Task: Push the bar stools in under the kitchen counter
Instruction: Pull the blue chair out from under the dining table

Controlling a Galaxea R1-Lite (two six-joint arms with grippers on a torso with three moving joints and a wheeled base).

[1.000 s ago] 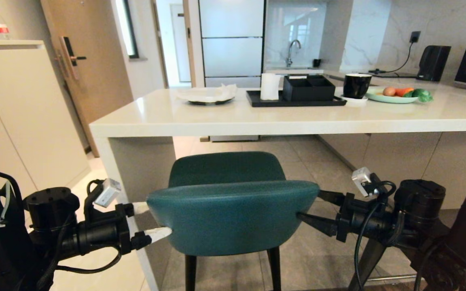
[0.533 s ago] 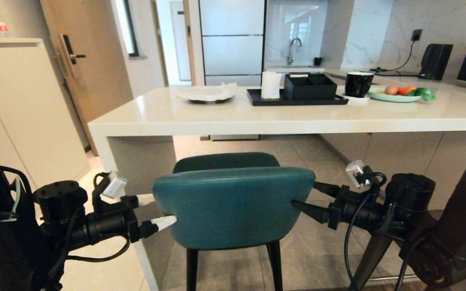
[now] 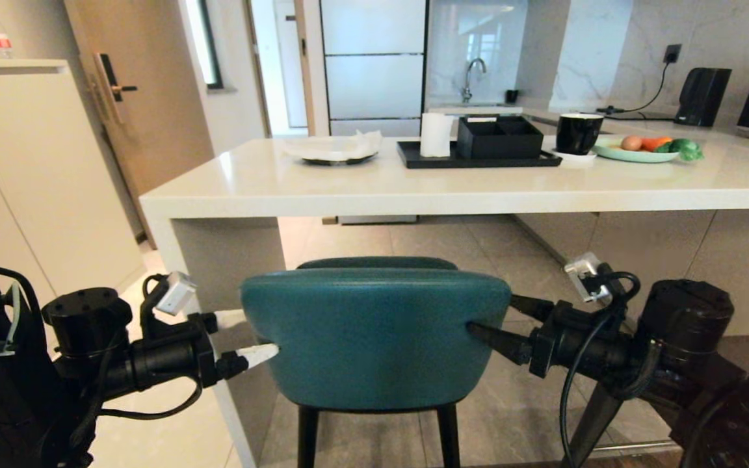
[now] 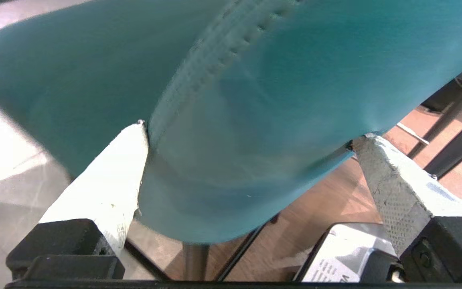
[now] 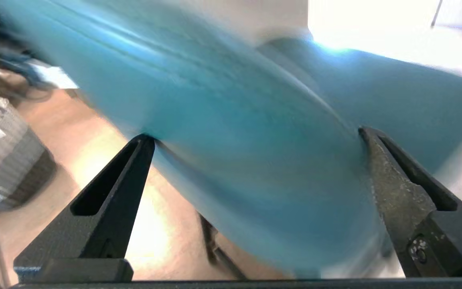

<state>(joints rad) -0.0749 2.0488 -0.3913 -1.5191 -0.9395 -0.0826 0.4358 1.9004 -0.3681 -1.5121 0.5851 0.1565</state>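
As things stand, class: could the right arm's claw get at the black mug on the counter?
Probably not: the right claw sits low at the teal stool's back, and the kitchen counter slab lies between it and the black mug.

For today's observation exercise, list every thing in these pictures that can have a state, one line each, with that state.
Teal bar stool: upright, seat mostly short of the counter edge, not yet pushed in.
Left hand: open, fingers straddling the backrest's left edge.
Right hand: open, fingers straddling the backrest's right edge.
Kitchen counter: space beneath it unoccupied.
Door: closed.
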